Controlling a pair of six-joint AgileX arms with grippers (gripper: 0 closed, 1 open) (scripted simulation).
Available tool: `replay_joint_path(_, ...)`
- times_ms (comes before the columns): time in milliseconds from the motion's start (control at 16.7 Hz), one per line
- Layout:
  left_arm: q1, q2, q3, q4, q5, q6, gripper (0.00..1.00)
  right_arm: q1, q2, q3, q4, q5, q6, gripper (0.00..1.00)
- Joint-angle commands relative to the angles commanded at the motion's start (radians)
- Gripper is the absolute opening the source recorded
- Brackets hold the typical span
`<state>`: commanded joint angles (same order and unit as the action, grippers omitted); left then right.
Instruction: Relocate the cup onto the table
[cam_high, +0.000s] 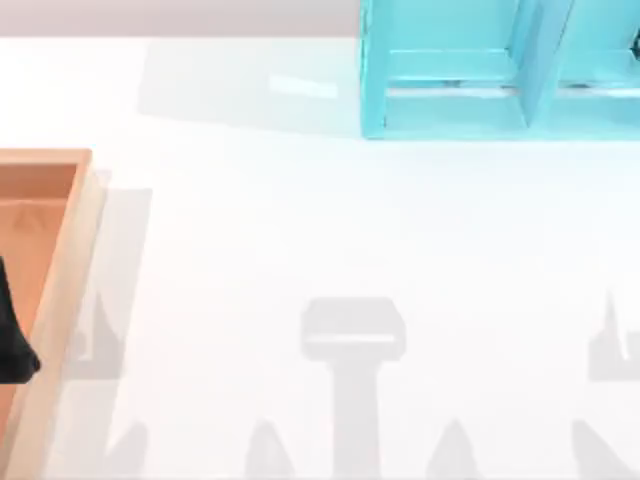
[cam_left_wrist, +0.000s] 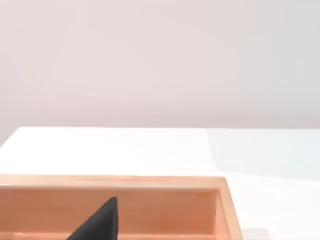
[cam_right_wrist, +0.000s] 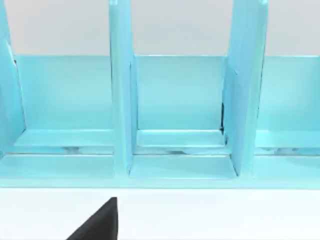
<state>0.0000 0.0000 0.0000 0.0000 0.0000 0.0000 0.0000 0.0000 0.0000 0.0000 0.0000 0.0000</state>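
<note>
Shadows in soft grey lie along the near edge of the table, which is white and glossy. At the table's left edge, towards the near corner, sits an orange-brown wooden tray. Our left gripper hangs over it as a black shape at the tray's left side. From the left wrist we see a dark tip of it above the tray's floor, with the tray's far wall and bare table beyond. We cannot tell whether this tool is spread or pressed together.

Along the far edge, towards the right corner, stands the turquoise shelf unit. Our right gripper is over the table just in front of it, facing its open compartments. We cannot tell its state either.
</note>
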Motion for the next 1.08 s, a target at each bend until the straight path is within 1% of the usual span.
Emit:
replay_joint_path(240,0.008,0.034,0.033,-0.033,0.000,0.009,1.00,0.000,0.000,0.000,0.000,0.000,0.000,1.00)
replay_joint_path(360,0.024,0.108,0.105,-0.105,0.001,0.026,1.00,0.000,0.000,0.000,0.000,0.000,0.000,1.00)
replay_joint_path(480,0.046,0.225,0.214,-0.212,0.001,0.051,1.00,0.000,0.000,0.000,0.000,0.000,0.000,1.00)
replay_joint_path(660,0.089,0.475,0.422,-0.416,0.001,0.097,1.00,0.000,0.000,0.000,0.000,0.000,0.000,1.00)
replay_joint_path(1080,0.197,1.170,0.941,-0.924,0.000,0.212,1.00,0.000,0.000,0.000,0.000,0.000,0.000,1.00)
